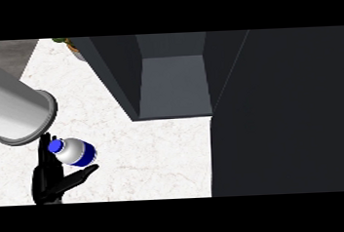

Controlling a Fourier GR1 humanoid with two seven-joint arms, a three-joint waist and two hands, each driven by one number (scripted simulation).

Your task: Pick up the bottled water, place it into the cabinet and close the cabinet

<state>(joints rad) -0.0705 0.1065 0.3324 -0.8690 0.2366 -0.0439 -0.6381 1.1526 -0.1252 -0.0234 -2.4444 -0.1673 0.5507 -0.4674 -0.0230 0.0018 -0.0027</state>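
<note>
The left robot hand [48, 179] shows at 8 o'clock in the head view, below a grey cylinder [16, 110]. Its fingers and thumb are spread open beside the bottled water [77, 152], blue cap pointing to 10 o'clock. The cabinet [173, 83] stands open at 12 o'clock over the white counter [148, 153], with its dark door [283, 113] at 3 o'clock.
</note>
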